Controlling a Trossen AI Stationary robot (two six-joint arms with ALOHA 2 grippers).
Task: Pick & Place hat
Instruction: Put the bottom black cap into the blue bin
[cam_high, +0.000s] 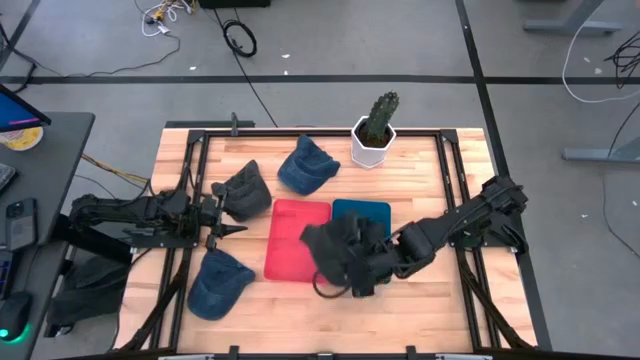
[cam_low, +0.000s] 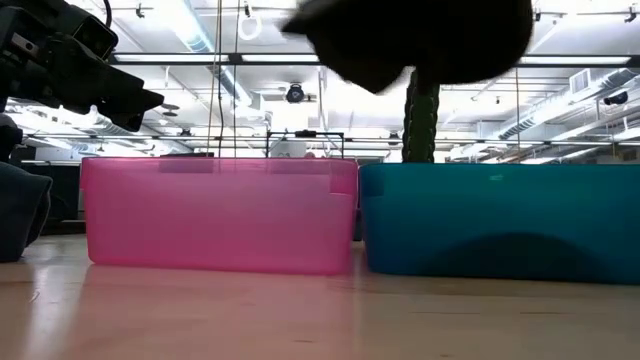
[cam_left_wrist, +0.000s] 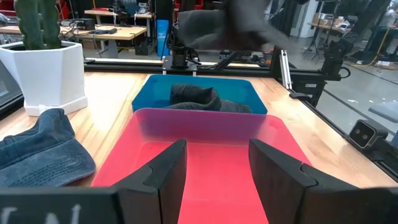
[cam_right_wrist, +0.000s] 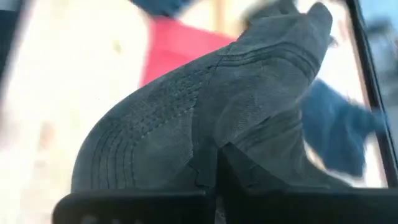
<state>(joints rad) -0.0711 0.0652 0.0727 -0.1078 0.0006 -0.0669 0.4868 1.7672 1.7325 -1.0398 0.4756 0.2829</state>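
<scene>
My right gripper (cam_high: 362, 272) is shut on a dark grey hat (cam_high: 335, 245) that hangs in the air over the red bin (cam_high: 290, 240) and the blue bin (cam_high: 365, 212). In the low view the hat (cam_low: 420, 35) is well above both bins. Another dark hat (cam_left_wrist: 196, 99) lies inside the blue bin. My left gripper (cam_left_wrist: 217, 168) is open at the table's left side, pointing at the red bin (cam_left_wrist: 205, 174), next to a third dark hat (cam_high: 243, 190). Two blue hats (cam_high: 308, 165) (cam_high: 218, 283) lie on the table. My right gripper pinches the dark grey hat between its two fingers (cam_right_wrist: 242, 171) at a fold of cloth (cam_right_wrist: 214, 134) beside the stitched brim (cam_right_wrist: 137, 137). The fingers come in from the table's right side, slanting down. The hat is lifted clear of both bins.
A cactus in a white pot (cam_high: 375, 130) stands at the far edge behind the blue bin. A black frame (cam_high: 455, 180) runs along the table's sides. Bare wood shows at the near edge (cam_high: 300, 310) and on the right. A blue hat (cam_left_wrist: 37, 155) lies close beside my left gripper.
</scene>
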